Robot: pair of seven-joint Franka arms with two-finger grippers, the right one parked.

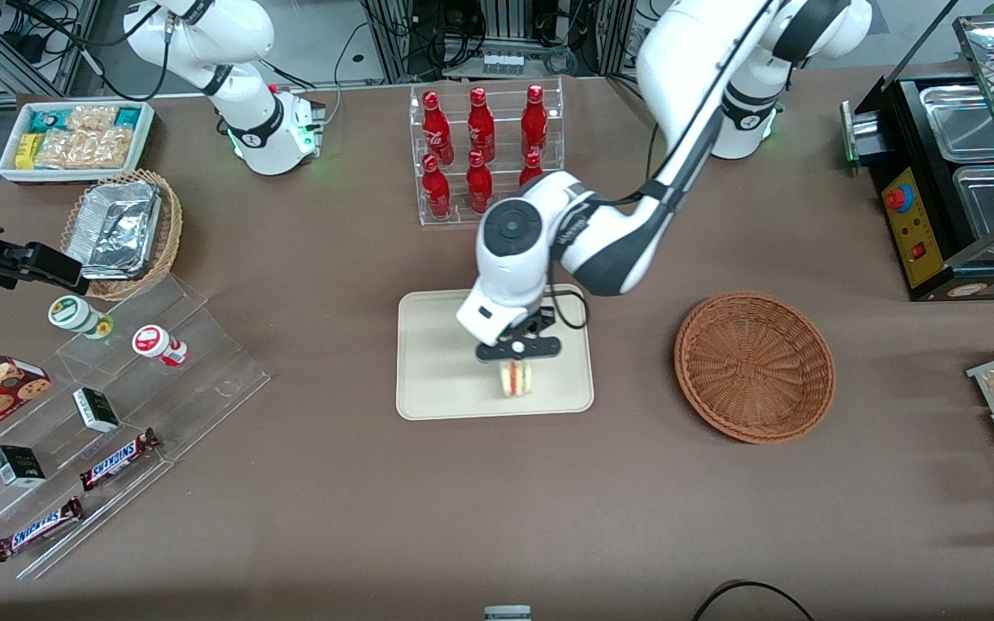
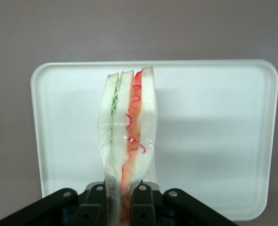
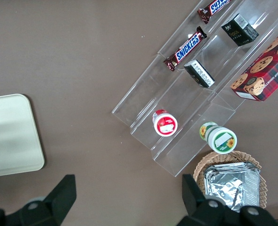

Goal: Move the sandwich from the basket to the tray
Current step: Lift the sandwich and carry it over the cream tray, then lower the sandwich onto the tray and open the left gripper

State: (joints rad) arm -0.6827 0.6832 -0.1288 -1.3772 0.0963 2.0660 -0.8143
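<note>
Risk, tipping: we judge that the sandwich (image 2: 128,141), pinched on edge with its cut face up toward the wrist camera, could fall onto a broad side once let go, since it would stand on a narrow edge.
Risk, early release: the pictures do not tell us whether the sandwich touches the tray (image 1: 428,379) or hangs above it; opening too high could let it bounce or roll toward the rim.
Risk, clinging wrap: the clear film is squeezed between the fingers (image 2: 97,207), so we think it may stick to one pad and be dragged as the jaws part.
Risk, crushing: the soft bread already bows slightly near the grip; we suppose a firmer squeeze would deform it.
Tool state: the gripper (image 1: 517,349) is pressed together on the sandwich, clamping its upper part from both broad sides.
Sandwich relative to tool: we see it standing out from between the fingertips, directly below the gripper in the front view (image 1: 516,378).
Sandwich relative to tray: over the tray's inner area, toward the edge nearer the front camera, well inside the rim.
Basket: the basket (image 1: 754,366) lies toward the working arm's end of the table, apart from the tray, with nothing in it.
</note>
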